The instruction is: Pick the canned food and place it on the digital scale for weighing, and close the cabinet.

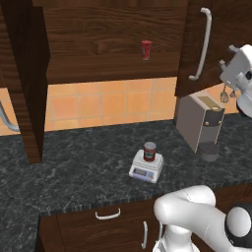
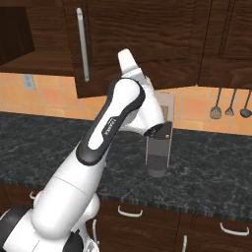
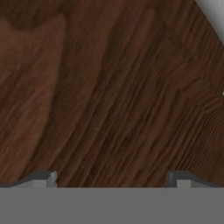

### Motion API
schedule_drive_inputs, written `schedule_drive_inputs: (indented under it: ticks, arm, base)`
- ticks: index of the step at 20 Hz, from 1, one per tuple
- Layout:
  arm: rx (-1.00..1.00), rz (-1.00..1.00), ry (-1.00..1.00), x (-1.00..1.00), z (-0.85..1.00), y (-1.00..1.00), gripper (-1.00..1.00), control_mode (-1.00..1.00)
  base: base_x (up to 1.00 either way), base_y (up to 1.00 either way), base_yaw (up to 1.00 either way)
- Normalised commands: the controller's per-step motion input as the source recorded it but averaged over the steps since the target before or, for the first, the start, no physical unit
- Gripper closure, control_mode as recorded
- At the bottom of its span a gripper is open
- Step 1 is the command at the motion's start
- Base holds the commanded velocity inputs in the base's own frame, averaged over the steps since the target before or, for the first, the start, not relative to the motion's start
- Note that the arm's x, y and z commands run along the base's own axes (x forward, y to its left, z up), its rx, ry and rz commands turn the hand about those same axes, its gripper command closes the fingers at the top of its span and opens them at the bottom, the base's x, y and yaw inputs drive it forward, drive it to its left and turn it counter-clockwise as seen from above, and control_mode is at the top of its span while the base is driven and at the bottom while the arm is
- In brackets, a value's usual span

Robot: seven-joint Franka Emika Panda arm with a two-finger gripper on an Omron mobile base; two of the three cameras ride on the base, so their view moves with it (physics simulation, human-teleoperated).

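The can (image 1: 149, 151) sits upright on the scale (image 1: 146, 168), right in the middle of the white platform, and the scale rests on the dark speckled counter (image 1: 74, 167) well clear of the front edge. Up above, the cabinet (image 1: 108, 44) stands open — its right door (image 1: 197, 44) swung out toward us, long silver handle (image 1: 203, 47) facing the room. Inside on the shelf stands a slim red cup (image 1: 146, 49), alone.

The arm reaches up to the right of that door; in the left base view the hand is at the far right edge, level with the door's lower half and just beside it. The gripper (image 3: 112, 181) faces dark wood grain at very close range — fingertips (image 3: 43, 178) spread wide apart, nothing between them. Whether they touch the wood I cannot tell.

Below the door, the grey coffee machine (image 1: 199, 120) stands on the counter against the orange tiled wall. In the right base view, utensils (image 2: 230, 104) hang on the wall at far right.
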Motion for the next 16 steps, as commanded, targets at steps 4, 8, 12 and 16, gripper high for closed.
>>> schedule_drive_inputs:
  ticks: [4,8,12,16]
  arm:
    - [-0.08,-0.25,0.0,1.0,-0.12,0.96,-1.0,-1.0]
    - [0.0,-0.16,0.0,1.0,-0.41,0.84,-1.0,-1.0]
    - [0.0,-0.13,0.0,1.0,-0.34,0.65,-1.0,-1.0]
    - [-0.02,-0.12,0.0,1.0,-0.28,0.57,-1.0,-1.0]
  base:
    - [0.0,0.0,0.0]
    - [0.0,0.0,0.0]
    - [0.0,0.0,0.0]
    - [0.0,0.0,0.0]
